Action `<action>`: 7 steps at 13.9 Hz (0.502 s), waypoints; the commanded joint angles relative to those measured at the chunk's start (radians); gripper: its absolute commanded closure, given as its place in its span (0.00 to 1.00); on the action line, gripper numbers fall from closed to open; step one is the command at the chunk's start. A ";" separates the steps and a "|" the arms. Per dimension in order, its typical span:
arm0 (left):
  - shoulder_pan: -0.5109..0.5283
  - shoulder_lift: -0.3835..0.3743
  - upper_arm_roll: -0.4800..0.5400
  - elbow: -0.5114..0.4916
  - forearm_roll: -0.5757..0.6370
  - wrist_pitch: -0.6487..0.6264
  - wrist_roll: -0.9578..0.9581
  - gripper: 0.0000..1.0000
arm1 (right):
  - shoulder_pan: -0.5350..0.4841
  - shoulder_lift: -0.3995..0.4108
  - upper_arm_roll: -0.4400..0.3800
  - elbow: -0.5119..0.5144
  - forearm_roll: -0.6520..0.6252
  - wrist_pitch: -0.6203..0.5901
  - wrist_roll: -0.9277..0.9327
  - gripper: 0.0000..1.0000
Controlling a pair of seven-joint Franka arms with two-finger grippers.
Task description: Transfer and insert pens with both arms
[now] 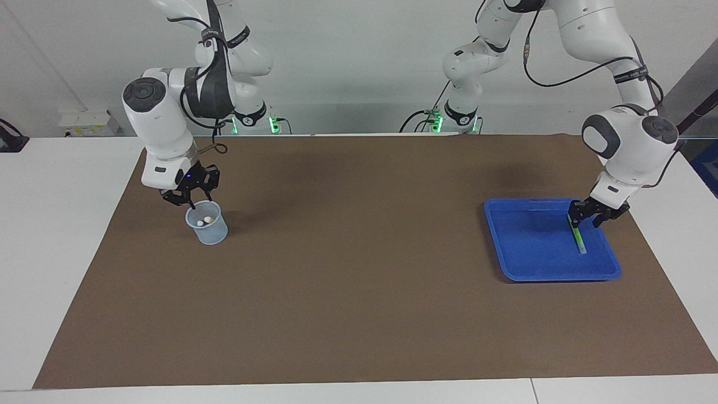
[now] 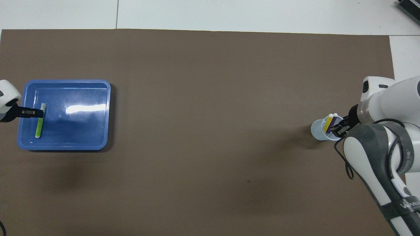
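- The worktop (image 1: 67,252) is white, with a big brown mat (image 1: 359,269) spread over most of it.
- A blue tray (image 1: 533,264) sits on the mat at the left arm's end of the worktop. In the overhead view it lies out at about 9 o'clock.
- A small see-through cup (image 1: 207,227) stands on the mat at the right arm's end. In the overhead view it is at about 3 o'clock.
- The left tool (image 1: 583,220) is low in the tray, over the half of the green pen (image 1: 578,238) that is farther from the robots. Its fingers are apart, not squeezed on the pen.
- The right tool (image 1: 190,201) hangs just over the cup. Its fingers are spread apart and hold nothing.
- The green pen lies flat in the tray, close to the wall nearest the end of the worktop.
- The yellow pen (image 2: 327,124) and the purple pen (image 2: 332,122) stand side by side in the cup. Their pale caps point up, and both lean a little.
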 commanded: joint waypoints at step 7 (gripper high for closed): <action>0.024 0.103 -0.006 0.016 0.023 0.073 0.009 0.37 | 0.056 -0.037 0.024 0.068 0.124 -0.050 0.062 0.00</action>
